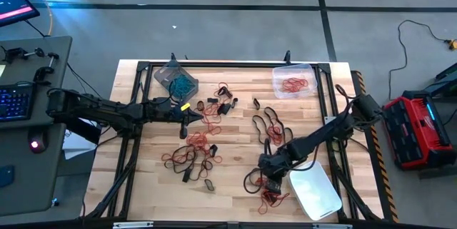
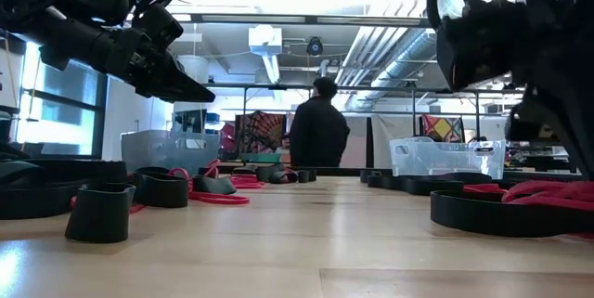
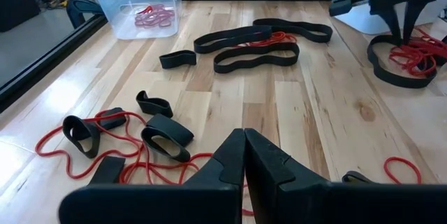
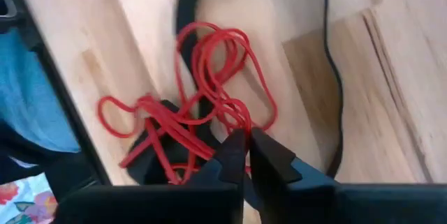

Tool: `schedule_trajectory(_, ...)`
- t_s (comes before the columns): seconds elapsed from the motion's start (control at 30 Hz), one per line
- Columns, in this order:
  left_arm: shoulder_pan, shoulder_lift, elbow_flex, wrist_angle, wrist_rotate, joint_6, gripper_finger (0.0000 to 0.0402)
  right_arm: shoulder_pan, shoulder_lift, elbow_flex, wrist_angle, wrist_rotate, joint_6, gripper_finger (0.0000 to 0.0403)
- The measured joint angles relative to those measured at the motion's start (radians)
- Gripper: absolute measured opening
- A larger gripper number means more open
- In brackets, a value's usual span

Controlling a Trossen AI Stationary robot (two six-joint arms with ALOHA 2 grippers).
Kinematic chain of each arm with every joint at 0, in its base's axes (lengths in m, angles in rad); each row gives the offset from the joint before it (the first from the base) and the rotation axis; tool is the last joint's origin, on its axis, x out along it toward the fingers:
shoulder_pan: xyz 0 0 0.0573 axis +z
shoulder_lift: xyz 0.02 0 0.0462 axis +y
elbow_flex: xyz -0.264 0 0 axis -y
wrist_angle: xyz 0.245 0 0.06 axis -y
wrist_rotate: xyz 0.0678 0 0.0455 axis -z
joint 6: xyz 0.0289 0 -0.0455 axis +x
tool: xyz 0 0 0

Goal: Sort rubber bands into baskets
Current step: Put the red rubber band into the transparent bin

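Note:
Red and black rubber bands [image 1: 203, 143] lie scattered over the wooden table. A grey-tinted basket [image 1: 166, 72] with teal bands stands at the far left. A clear basket [image 1: 308, 68] with red bands is at the far right. A whitish basket [image 1: 318, 193] sits at the near right. My right gripper [image 4: 244, 140] points steeply down beside the whitish basket, shut on a tangle of red rubber bands [image 4: 209, 77] that lies inside a black loop [image 3: 391, 70]. My left gripper [image 3: 244, 147] hovers shut over the table's middle left, holding nothing. My right gripper pinches a few strands of the red tangle [image 4: 236, 121] between its two fingertips, at the edge of the tangle. The fingers come from above, slanting down. The rest of the tangle lies slack on the table, partly over a black band [image 4: 157, 154].
Wide black bands [image 3: 244, 49] and short black loops [image 3: 164, 137] lie between the arms, with thin red bands [image 1: 196, 156] at the centre left. Black frame rails [image 1: 128, 150] run along the table's sides. A person [image 2: 318, 131] stands beyond the far edge.

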Motion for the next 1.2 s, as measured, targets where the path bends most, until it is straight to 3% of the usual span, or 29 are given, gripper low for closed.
schedule_trajectory(0.2, 0.000, 0.000, 0.000, 0.000, 0.000, 0.000, 0.0000, 0.000, -0.059, 0.000, -0.002, 0.036, -0.025, 0.0003)
schedule_trajectory(0.57, 0.000, 0.000, 0.000, 0.000, 0.000, -0.003, 0.0000, 0.001, -0.240, 0.001, -0.050, 0.196, -0.075, 0.0001)
schedule_trajectory(0.97, 0.000, 0.000, 0.000, 0.000, 0.000, -0.020, 0.0000, 0.036, -0.415, 0.001, -0.046, 0.547, -0.224, 0.0000)
schedule_trajectory(1.2, 0.000, 0.000, 0.000, 0.000, 0.000, -0.023, 0.0000, 0.054, -0.411, 0.002, 0.025, 0.761, -0.327, 0.0000)
